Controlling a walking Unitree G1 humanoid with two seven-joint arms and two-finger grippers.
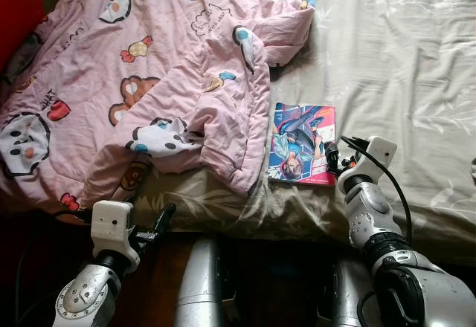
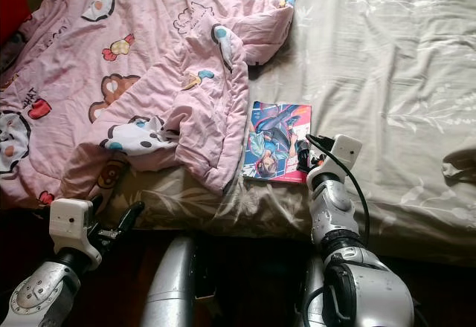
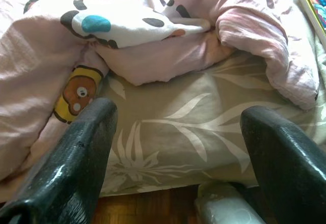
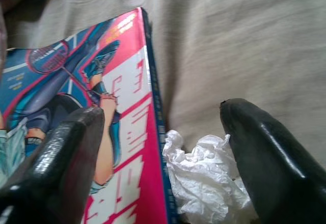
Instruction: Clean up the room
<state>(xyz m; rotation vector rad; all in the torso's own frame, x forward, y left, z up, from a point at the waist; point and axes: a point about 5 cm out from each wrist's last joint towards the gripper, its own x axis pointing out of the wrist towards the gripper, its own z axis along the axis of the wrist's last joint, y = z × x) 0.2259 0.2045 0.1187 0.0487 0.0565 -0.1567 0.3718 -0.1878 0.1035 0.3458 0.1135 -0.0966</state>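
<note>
Left eye view: I see the bed [image 1: 401, 67], pink blanket [image 1: 149, 67] heaped upper left, bare sheet right. Magazine [image 1: 301, 143] lies lower centre near the edge. Right pincer [image 4: 163, 147], fingers apart, straddles crumpled tissue [image 4: 204, 183] beside it; left pincer [image 3: 178, 147] spread, in front of the bed edge.

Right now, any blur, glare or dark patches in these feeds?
Eye views: sharp; soft sheen on the bedsheet, floor under the bed edge dark. Left wrist view: open left tool in front soft and glossy, blanket clear. Right wrist view: magazine and crumpled tissue slightly soft.
</note>
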